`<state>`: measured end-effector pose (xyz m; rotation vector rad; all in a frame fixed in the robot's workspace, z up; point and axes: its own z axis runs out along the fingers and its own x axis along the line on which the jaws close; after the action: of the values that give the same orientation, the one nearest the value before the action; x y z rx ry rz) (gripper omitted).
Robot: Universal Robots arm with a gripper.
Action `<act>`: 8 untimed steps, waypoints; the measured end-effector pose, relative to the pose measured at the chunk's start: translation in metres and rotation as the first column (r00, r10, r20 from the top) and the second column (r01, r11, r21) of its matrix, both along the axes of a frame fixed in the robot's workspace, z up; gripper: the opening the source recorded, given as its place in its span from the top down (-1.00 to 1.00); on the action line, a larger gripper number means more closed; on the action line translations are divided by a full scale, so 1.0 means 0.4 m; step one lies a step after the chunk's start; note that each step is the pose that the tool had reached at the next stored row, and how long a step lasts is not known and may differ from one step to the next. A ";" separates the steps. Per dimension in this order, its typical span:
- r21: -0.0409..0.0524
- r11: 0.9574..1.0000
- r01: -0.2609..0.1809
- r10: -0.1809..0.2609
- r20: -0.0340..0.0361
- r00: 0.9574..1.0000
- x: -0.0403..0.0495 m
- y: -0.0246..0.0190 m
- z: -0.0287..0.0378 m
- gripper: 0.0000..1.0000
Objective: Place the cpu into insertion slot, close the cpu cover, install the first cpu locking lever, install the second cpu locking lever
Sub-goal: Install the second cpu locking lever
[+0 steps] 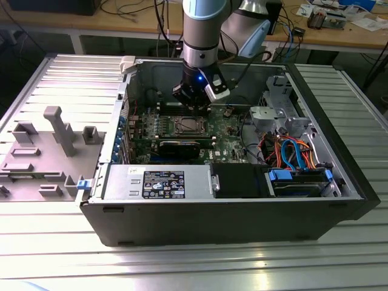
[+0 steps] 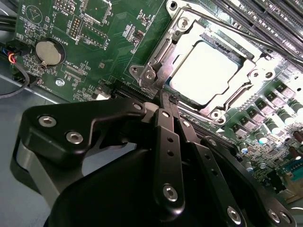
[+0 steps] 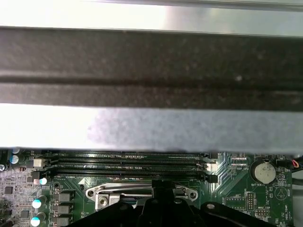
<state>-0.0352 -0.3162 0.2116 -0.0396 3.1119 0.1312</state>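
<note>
The cpu (image 2: 203, 73) lies in the insertion slot (image 2: 142, 71) on the green motherboard, its plain silver top showing through the window of the cpu cover (image 2: 166, 53). The cover lies flat over it. My gripper (image 2: 163, 97) is shut, with its black fingers (image 2: 166, 142) pressed together. The tip is at the socket's corner, with nothing visible between the fingers. In the exterior view the gripper (image 1: 197, 108) hangs just behind the socket (image 1: 179, 120). In the first wrist view a silver lever bar (image 3: 120, 188) runs along the socket edge beside the gripper (image 3: 163, 187).
The board sits inside an open computer case (image 1: 315, 91). Memory slots (image 3: 128, 163) run along one side of the socket and a long black expansion card (image 1: 180, 145) along the other. A coin battery (image 2: 49, 52) and cable bundles (image 1: 291, 151) are nearby. A grey fixture (image 1: 57, 130) stands outside the case.
</note>
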 end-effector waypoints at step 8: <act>0.000 1.000 0.000 0.000 0.000 1.000 0.000 0.000 0.005 0.79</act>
<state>-0.0352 -0.3163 0.2134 -0.0395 3.1119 0.1312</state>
